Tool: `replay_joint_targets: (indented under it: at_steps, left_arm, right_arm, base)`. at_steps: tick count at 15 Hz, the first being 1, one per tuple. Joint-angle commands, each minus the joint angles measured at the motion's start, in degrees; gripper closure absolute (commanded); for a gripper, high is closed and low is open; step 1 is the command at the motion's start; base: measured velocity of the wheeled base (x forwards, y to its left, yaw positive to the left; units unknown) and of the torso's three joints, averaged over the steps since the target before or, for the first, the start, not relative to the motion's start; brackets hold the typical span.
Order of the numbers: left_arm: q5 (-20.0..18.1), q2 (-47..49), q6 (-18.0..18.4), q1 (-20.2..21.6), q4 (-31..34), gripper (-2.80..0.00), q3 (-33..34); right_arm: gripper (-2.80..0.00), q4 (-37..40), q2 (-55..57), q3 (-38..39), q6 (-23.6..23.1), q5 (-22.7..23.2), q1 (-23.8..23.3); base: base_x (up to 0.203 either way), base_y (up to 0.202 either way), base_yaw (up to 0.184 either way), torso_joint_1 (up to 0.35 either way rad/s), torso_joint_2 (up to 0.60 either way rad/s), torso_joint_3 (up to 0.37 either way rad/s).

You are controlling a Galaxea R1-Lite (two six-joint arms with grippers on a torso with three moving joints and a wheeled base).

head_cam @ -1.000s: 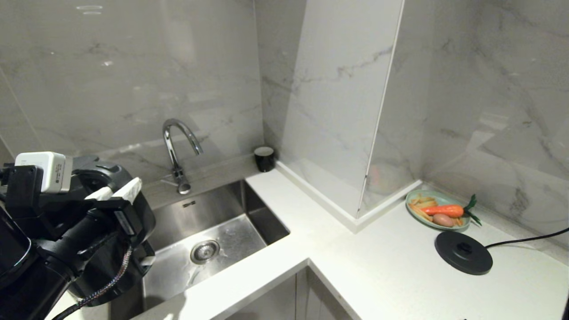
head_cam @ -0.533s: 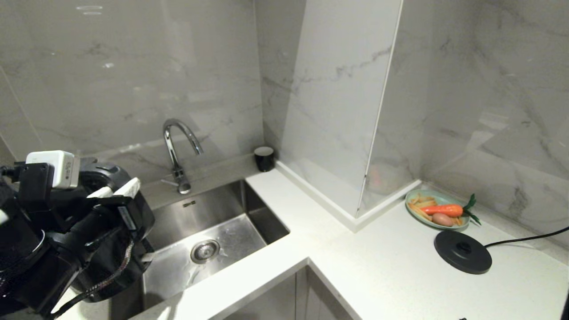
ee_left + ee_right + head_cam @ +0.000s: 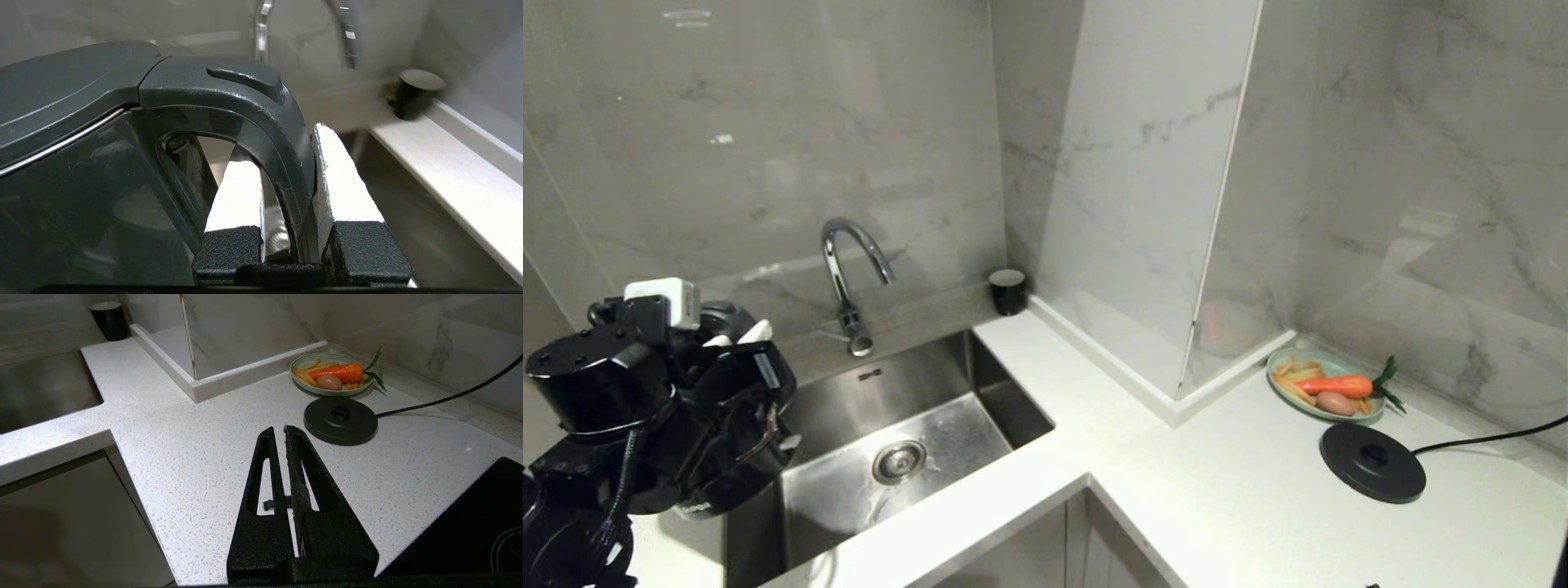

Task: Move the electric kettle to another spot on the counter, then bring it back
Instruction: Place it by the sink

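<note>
The left gripper (image 3: 286,179) has its jaws clamped on the kettle (image 3: 81,163) by the handle (image 3: 265,139): one white pad sits inside the loop, the other outside, so the handle's upright bar is pinched between them. Prob. gripped there because it's the only narrow part; the body is too fat for the jaws.

In the head view the kettle (image 3: 731,457) is at far left, mostly hidden behind the left arm, at the sink's (image 3: 907,441) left edge. Can't tell whether its bottom rests on the table (image 3: 1217,506) or hangs just above it; the lid looks about level, so upright or near it.

The base disc (image 3: 1372,472) sits w/ its cord on the right stretch of table, just in front of the plate (image 3: 1327,386) of carrot and fries, well apart from the kettle. So the kettle is at its "other spot", away from its base; judging by that, the return leg is still to come.

The right gripper (image 3: 284,435) hangs idle over the table near the disc, jaws closed on nothing. Small black cup (image 3: 1008,291) stands in the corner by the tap (image 3: 849,278), out of the way.
</note>
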Motion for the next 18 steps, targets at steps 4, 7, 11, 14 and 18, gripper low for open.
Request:
replay_joint_targets:
  at_steps: [4, 7, 11, 14, 18]
  left_arm:
    - [-6.38, 11.42, 0.09, 7.08, -7.01, 0.00, 0.16]
    - [-7.08, 12.28, 0.14, 8.69, -7.02, 0.00, 0.66]
    - [-8.82, 13.69, 0.05, 11.80, -7.02, 0.00, 1.62]
    - [-13.11, 14.46, -0.04, 15.13, -7.02, 0.00, 2.22]
    - [-15.66, 15.37, 0.05, 18.23, -7.02, 0.00, 2.22]
  right_arm:
    - [0.00, -0.07, 0.00, 0.00, 0.06, 0.01, 0.00]
    - [0.00, -0.07, 0.00, 0.00, -0.03, 0.07, 0.00]
    - [0.00, -0.07, 0.00, 0.00, 0.06, 0.01, 0.00]
    - [0.00, -0.07, 0.00, 0.00, 0.06, 0.01, 0.00]
    - [0.00, -0.07, 0.00, 0.00, -0.03, 0.01, 0.00]
  base:
    - [0.000, 0.000, 0.000, 0.000, 0.00, 0.000]
    - [0.000, 0.000, 0.000, 0.000, 0.00, 0.000]
    - [0.000, 0.000, 0.000, 0.000, 0.00, 0.000]
    - [0.000, 0.000, 0.000, 0.000, 0.00, 0.000]
    - [0.000, 0.000, 0.000, 0.000, 0.00, 0.000]
